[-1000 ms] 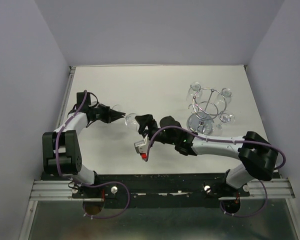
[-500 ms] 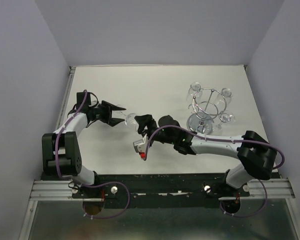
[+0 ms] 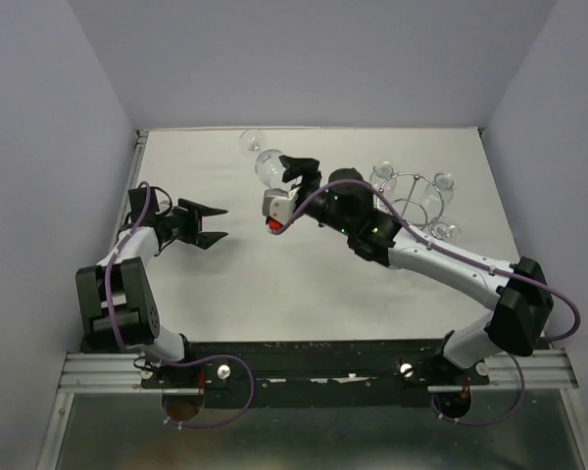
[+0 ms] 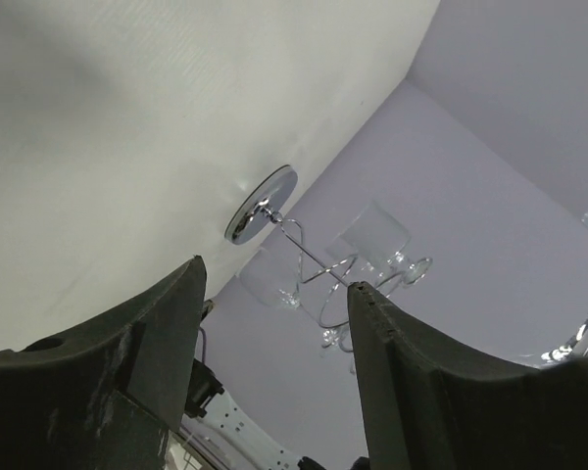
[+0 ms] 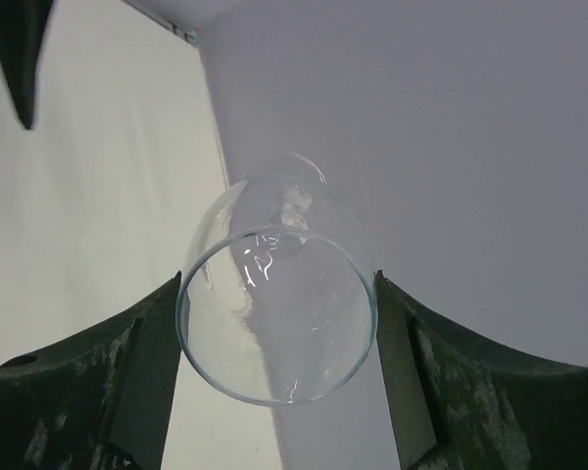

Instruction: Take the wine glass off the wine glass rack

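Near the far edge of the table (image 3: 274, 289), a little left of its middle, the right gripper (image 3: 290, 172) holds the wine glass (image 3: 267, 164) up off the surface. The glass is tilted, with its foot pointing toward the back wall. In the right wrist view its open rim faces the camera, and the two fingers (image 5: 137, 377) press against either side of the bowl.

The wine glass rack (image 3: 412, 203) stands toward the far right corner, well apart from the held glass, partly behind the right arm. Three more glasses (image 3: 445, 184) hang upside down from its hooks.

The left gripper (image 3: 223, 222) hangs by the left edge with its fingers (image 4: 152, 338) spread wide and nothing between them. It points across the table toward the rack, whose shiny round base shows in the left wrist view.
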Robot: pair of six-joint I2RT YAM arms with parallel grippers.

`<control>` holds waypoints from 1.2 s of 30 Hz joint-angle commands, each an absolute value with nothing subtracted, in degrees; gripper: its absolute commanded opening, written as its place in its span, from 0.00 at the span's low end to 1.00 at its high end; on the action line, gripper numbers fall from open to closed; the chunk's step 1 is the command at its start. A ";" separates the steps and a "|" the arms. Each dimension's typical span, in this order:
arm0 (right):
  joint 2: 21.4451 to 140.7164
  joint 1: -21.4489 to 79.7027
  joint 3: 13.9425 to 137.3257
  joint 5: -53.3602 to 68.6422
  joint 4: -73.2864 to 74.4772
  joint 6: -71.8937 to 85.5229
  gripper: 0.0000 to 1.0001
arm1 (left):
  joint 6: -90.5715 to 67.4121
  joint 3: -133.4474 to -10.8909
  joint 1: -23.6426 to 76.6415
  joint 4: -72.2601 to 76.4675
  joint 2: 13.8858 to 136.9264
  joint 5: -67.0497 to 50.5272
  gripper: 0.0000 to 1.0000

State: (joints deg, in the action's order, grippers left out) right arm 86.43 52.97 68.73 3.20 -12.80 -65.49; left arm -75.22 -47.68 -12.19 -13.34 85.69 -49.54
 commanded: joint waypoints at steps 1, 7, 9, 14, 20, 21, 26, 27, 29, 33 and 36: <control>85.16 48.44 75.48 0.26 -10.38 -58.11 0.52 | -71.11 -46.58 -14.06 -14.67 84.02 -47.64 0.68; 86.40 40.09 81.29 0.26 -7.47 -52.48 0.50 | -66.54 -48.69 -15.03 -17.05 84.64 -46.32 0.68; 86.92 37.19 83.05 0.26 -6.68 -50.11 0.50 | -65.31 -48.95 -15.90 -17.14 85.34 -46.23 0.68; 88.85 28.49 88.94 0.44 -1.68 -44.04 0.46 | -64.25 -48.69 -18.98 -16.79 86.66 -45.62 0.68; 91.23 18.47 93.51 1.58 3.07 -36.75 0.45 | -61.79 -49.39 -21.27 -18.27 86.75 -44.65 0.68; 91.49 16.72 94.12 1.93 3.77 -35.35 0.45 | -61.00 -49.66 -21.62 -18.89 86.75 -44.21 0.68; 93.25 8.45 96.41 6.14 6.76 -27.96 0.45 | -55.74 -50.97 -23.20 -22.14 86.92 -43.85 0.68; 93.60 7.05 96.42 7.28 6.94 -26.91 0.44 | -54.59 -51.32 -23.29 -22.41 87.01 -44.12 0.68; 94.30 3.88 96.33 9.92 7.21 -24.79 0.44 | -51.78 -51.85 -23.29 -23.11 87.19 -45.26 0.68; 96.58 -2.17 96.77 16.60 6.86 -20.40 0.44 | -42.57 -53.26 -23.38 -24.33 88.15 -48.86 0.68; 99.39 -5.88 98.26 21.00 6.68 -17.41 0.43 | -32.82 -55.63 -23.64 -28.99 88.68 -49.22 0.71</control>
State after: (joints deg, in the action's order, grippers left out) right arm 96.53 -1.87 94.32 12.27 8.78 -23.53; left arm -47.62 -52.14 -22.90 -23.22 87.61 -46.65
